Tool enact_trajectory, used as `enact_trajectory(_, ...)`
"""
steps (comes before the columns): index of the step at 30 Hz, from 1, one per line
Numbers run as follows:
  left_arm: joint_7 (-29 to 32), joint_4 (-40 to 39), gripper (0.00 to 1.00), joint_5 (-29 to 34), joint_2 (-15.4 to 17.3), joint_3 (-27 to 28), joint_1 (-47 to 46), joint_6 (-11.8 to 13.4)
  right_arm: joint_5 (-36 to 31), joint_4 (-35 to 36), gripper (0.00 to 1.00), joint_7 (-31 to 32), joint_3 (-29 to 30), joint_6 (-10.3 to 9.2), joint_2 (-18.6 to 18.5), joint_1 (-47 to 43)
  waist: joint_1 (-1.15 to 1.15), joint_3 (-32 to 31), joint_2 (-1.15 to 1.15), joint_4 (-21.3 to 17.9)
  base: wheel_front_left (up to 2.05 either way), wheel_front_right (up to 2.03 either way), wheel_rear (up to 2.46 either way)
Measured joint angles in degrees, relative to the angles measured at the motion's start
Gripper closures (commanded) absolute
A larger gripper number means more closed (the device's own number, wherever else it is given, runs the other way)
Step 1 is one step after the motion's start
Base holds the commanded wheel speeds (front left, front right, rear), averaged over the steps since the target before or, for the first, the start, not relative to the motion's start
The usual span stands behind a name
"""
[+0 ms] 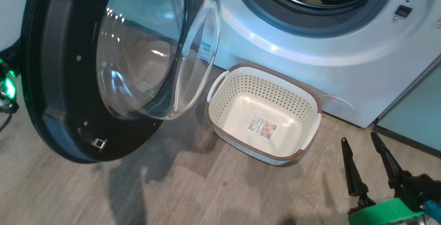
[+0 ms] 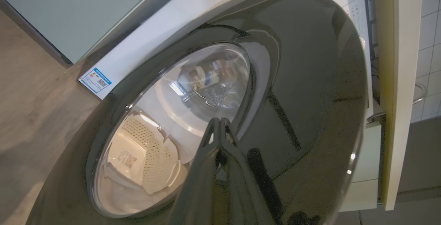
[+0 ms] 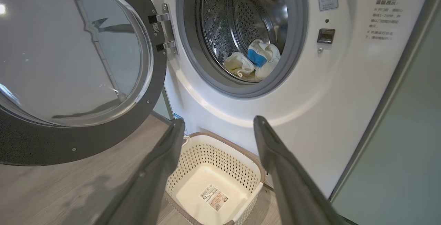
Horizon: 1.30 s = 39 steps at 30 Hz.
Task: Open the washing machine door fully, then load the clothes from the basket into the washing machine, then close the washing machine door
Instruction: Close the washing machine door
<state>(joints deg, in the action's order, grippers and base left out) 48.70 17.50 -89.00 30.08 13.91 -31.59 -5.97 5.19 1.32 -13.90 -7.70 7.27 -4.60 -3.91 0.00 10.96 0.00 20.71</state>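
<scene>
Now clothes (image 3: 262,59) lie inside the washing machine (image 3: 241,114); door (image 3: 69,144) open.

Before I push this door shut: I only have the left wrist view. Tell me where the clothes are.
Observer: The clothes lie inside the drum of the washing machine, as the right wrist view shows.
Operator: Report what is in the basket.
Observer: The basket holds no garments. The head view shows just a label sticker on its bottom.
Operator: Give me the right gripper's state.
Observer: The right gripper is open and holds nothing. It sits to the right of the basket in the head view.
</scene>
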Motion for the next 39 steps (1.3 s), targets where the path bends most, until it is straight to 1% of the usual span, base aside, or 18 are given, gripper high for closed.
enact_trajectory(6,0.77,-3.48,1.00,-1.25,-1.10,-0.37,2.07,0.08,0.35,-0.51,0.00,-0.26,-0.15,0.00,1.04,0.00,0.00,-0.62,0.00,-2.26,0.00,0.00,0.00)
enact_trajectory(15,0.70,-7.54,1.00,-1.15,-2.87,-1.30,4.76,0.02,0.78,-1.26,0.00,-0.47,-0.15,0.00,1.38,0.01,0.00,-1.55,0.00,-6.74,0.00,0.00,0.00)
enact_trajectory(27,0.42,-8.43,1.00,-1.34,-5.69,-1.79,5.62,-0.01,2.30,-0.68,0.00,-0.55,-0.11,0.00,1.66,0.86,0.00,-2.10,0.00,-13.59,0.00,0.00,0.00)
enact_trajectory(32,0.11,-9.32,1.00,-1.34,-6.51,-2.76,5.46,-0.46,2.98,-0.64,0.00,-0.55,-0.13,0.00,1.69,0.87,0.00,-1.86,0.00,-16.49,0.00,0.00,0.00)
enact_trajectory(39,-0.90,-9.05,1.00,-1.30,-7.94,-3.26,3.87,-0.49,3.91,-0.40,0.00,-0.55,-0.09,0.00,1.74,1.08,0.00,-1.33,0.00,-20.55,0.00,0.00,0.00)
